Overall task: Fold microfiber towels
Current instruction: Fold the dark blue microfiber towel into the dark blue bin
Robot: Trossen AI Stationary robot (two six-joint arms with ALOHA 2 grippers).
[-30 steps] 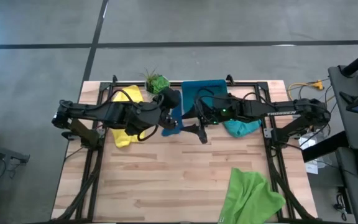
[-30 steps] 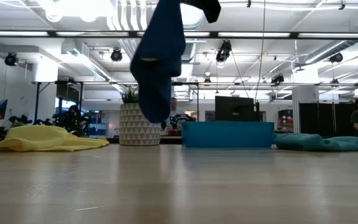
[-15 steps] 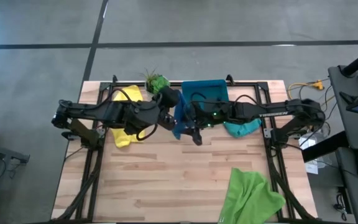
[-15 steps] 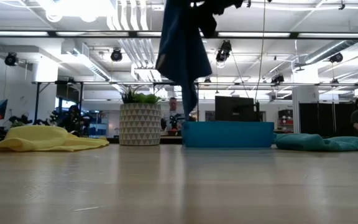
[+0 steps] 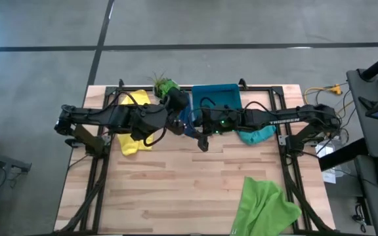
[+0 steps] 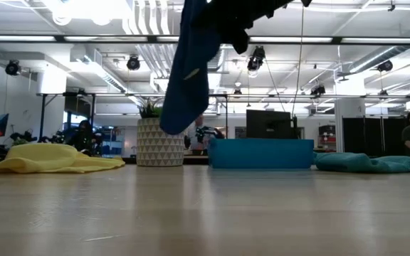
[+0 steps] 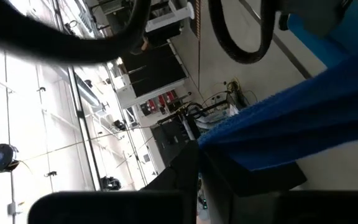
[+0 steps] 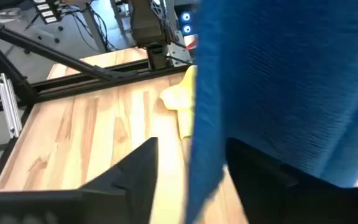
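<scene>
blue towel [image 6: 189, 67] hangs in the air above the far middle of the table [image 5: 195, 183], pinched in the closed left gripper [image 5: 178, 122]. right gripper [image 5: 197, 128] is at the cloth with its fingers [image 8: 132, 171] apart, the edge running between them. teal-blue tray [image 6: 260, 153] at the far edge; its contents cannot be seen. yellow towel [image 5: 131, 141] far left, teal towel [image 5: 254, 135] beside the tray, light green towel [image 5: 262, 206] at the near right edge. potted plant [image 6: 156, 139] beside the tray.

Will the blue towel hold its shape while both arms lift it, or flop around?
Likely floppy: the blue towel hangs limp in vertical folds. It probably swings too, since its tail dangles free above the table. The right tool straddles a loose edge that may slip.
</scene>
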